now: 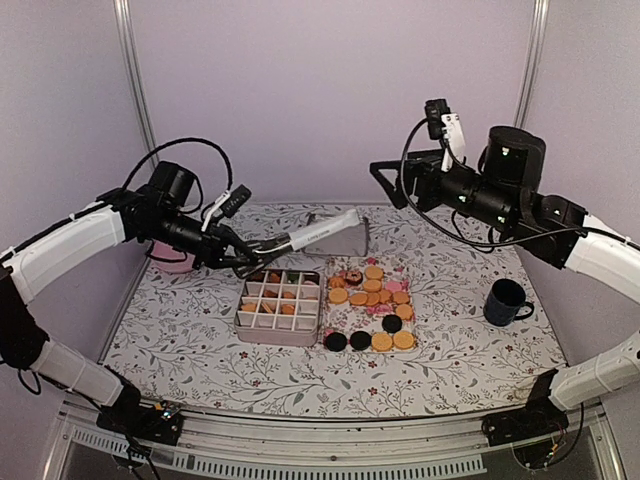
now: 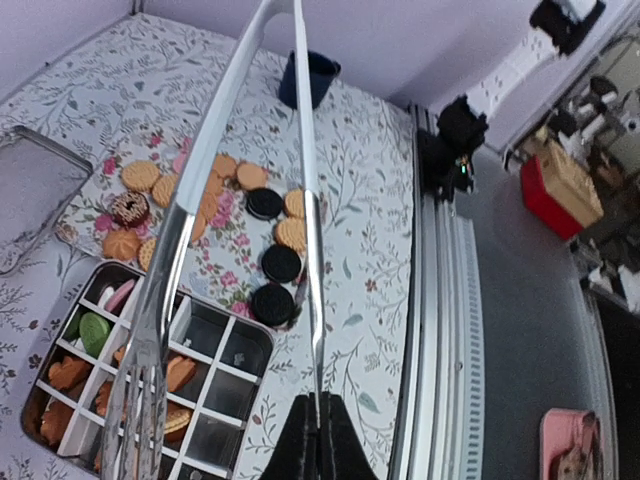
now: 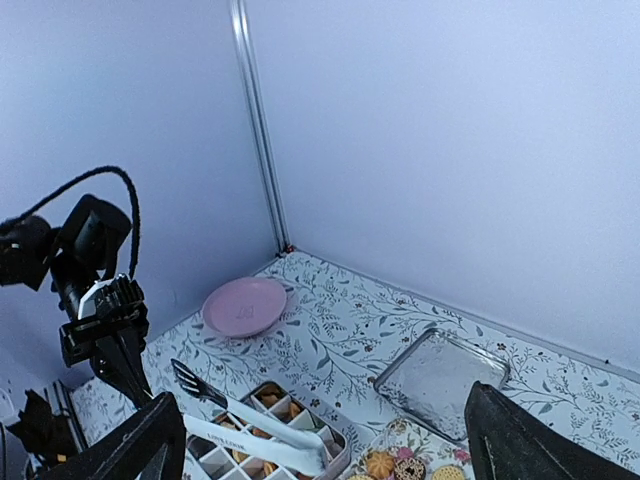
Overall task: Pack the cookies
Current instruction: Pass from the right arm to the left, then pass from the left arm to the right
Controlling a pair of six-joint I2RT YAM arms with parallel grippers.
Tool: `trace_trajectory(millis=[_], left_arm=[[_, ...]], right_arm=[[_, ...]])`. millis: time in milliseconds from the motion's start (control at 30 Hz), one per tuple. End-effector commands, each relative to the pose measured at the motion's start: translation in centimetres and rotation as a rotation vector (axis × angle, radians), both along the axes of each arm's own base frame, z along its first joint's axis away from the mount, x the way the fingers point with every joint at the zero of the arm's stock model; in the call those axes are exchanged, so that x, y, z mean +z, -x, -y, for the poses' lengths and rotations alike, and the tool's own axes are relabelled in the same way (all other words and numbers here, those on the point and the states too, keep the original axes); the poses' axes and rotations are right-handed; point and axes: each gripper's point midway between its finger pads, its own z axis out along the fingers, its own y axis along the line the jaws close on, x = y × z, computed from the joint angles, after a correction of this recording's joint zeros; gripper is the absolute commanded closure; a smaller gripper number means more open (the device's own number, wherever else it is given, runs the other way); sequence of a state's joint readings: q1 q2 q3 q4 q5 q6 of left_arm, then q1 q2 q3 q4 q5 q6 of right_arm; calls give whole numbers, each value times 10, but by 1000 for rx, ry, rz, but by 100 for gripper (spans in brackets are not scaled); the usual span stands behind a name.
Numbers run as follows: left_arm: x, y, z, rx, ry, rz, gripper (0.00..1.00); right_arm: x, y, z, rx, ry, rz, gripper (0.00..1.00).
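Centre of the desk: cookies [image 1: 372, 298] lie on a flowered mat [image 1: 340, 318]; more fill cells of the divided tin [image 1: 278, 335] just left of it.
Left gripper [image 2: 318, 420]: jaws pressed together on the tongs [image 1: 320, 232], whose tips hang over the tin.
Right gripper [image 3: 320, 440]: jaws spread wide, holding nothing, raised above the desk's right rear.
Mug [image 1: 505, 301]: near the right edge.

There are 3 black cookies [image 1: 360, 340], 1 green cookie [image 2: 93, 330], 1 tin [image 1: 275, 336], 1 lid [image 3: 440, 375], 1 tongs [image 1: 315, 233], 1 mug [image 1: 505, 301], 1 plate [image 3: 244, 305].
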State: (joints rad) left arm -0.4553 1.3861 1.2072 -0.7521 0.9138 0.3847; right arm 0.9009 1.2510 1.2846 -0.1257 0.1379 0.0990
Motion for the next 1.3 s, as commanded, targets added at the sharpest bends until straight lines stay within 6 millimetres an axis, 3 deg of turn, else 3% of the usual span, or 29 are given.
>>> trace_trajectory(millis=[0,300,633,700,867,1067,1267], left_arm=[[63,-8,-2,27,289,-85,100],[90,5,-7,-15,458,-248,100],[88,3,-8,-3,468,-243,100],[85,1,-8,8,463,-246,100],[81,-4,-7,21,456,-240,100],[82,-6,-7,21,451,-221,100],[75,-9,-10,36,424,-180,100]], right_arm=[[15,5,6,171,-315,-23,1],[-17,-1,-46,391,-373,-117,1],[-32,-4,-100,631,-428,-177,1],[-25,-2,-110,669,-439,-164,1],[-33,1,-135,732,-432,-195,14],[-42,-1,-149,761,-444,-236,28],[-37,2,-141,794,-446,-240,36]])
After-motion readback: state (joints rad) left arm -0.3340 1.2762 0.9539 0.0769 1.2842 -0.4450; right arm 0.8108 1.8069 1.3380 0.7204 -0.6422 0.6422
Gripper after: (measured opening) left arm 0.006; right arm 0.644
